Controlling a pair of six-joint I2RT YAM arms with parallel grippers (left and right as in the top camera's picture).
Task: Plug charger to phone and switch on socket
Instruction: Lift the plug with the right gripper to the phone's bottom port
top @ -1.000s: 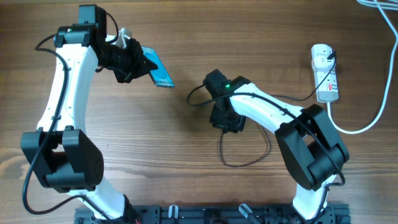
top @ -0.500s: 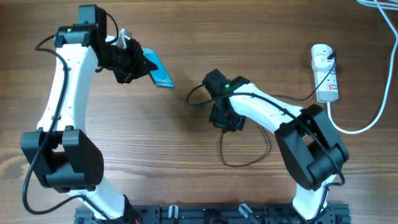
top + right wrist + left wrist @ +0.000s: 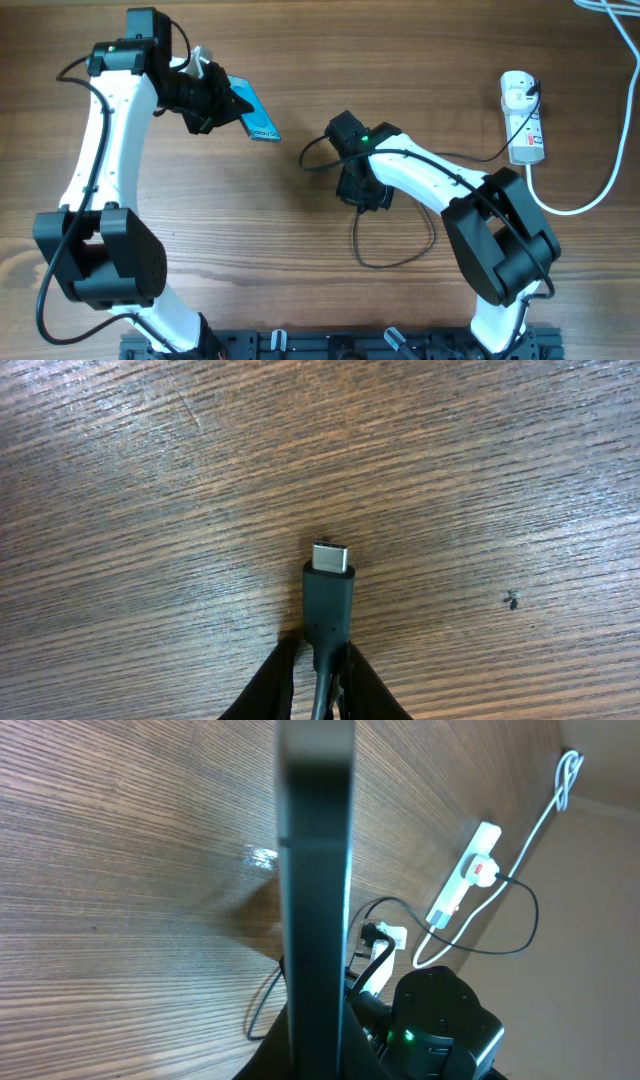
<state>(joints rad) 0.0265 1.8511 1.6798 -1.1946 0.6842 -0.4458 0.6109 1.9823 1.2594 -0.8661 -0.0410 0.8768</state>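
Note:
My left gripper point(image 3: 215, 105) is shut on the phone point(image 3: 254, 113), held off the table at the upper left with its cyan screen showing. In the left wrist view the phone point(image 3: 316, 890) shows edge-on as a dark slab between my fingers point(image 3: 318, 1055). My right gripper point(image 3: 368, 197) is closing on the charger's small plug tip point(image 3: 329, 582), just above the wood, metal end pointing away from the fingers point(image 3: 322, 678). The thin black cable point(image 3: 395, 262) loops on the table and runs to a black plug in the white socket point(image 3: 523, 118) at the far right.
A thicker white cord point(image 3: 600, 190) runs from the socket along the right edge toward the top right corner. The socket also shows in the left wrist view point(image 3: 466, 872). Bare wooden table point(image 3: 270, 230) lies between the arms.

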